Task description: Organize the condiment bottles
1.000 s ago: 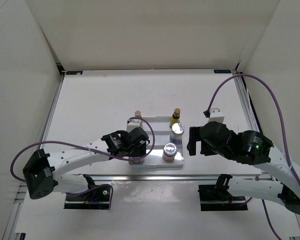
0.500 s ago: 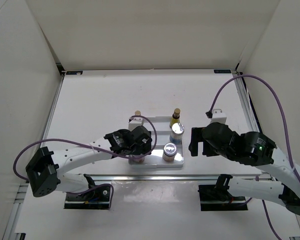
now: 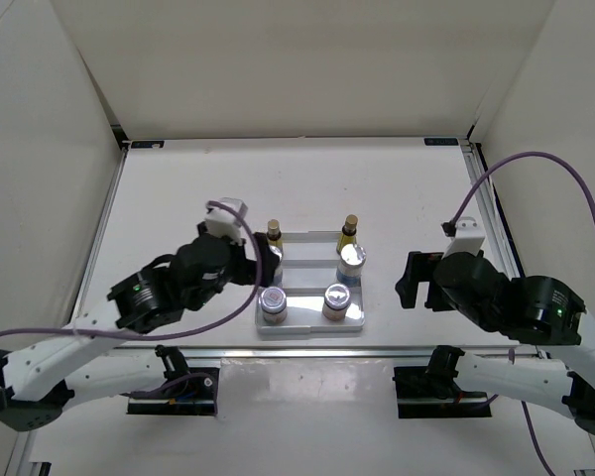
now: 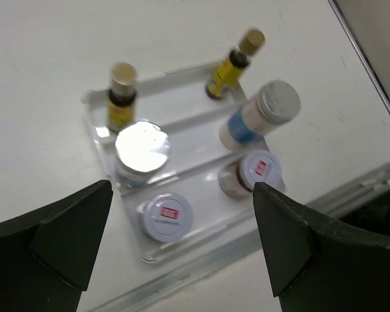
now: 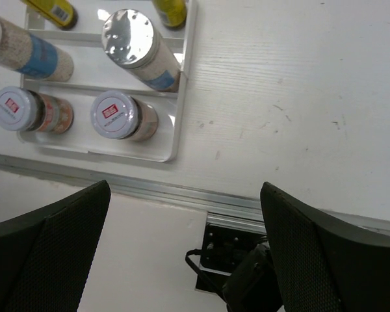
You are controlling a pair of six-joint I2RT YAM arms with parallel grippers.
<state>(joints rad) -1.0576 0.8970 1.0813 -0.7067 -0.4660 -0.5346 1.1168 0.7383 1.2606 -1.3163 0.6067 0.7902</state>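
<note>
- Over the tray (image 3: 312, 330), top view: the left gripper (image 3: 268, 266) hangs above its left side, jaws spread wide and holding nothing. The right gripper (image 3: 409, 283), equally spread and empty, sits well right of the tray.
- Five bottles show on the tray: amber bottles (image 3: 350, 228) on the far step, one blue bottle (image 3: 352, 260) on the middle step, and jars (image 3: 336, 297) on the near step. The left gripper covers the left middle spot.
- Risk, as judged: a low sweep or drop by the left gripper would clip the tall bottles beneath it. They look top-heavy and could topple into their neighbours.
- Left wrist view: all six stand on the tray in two columns.
  - The tray is glossy stepped plastic, so a nudged bottle may slide.
  - The amber bottles are slim, narrow-necked and tan-capped.
  - The blue bottles (image 4: 260, 117) are wider cylinders with mirror-bright caps.
  - The jars are squat, with pale lids bearing a red mark.
- Right wrist view: the tray's near edge lies close to the metal rail (image 5: 149, 188), and a careless push could shove it there. The table (image 5: 299, 97) right of the tray is white, grained and lightly scuffed.
</note>
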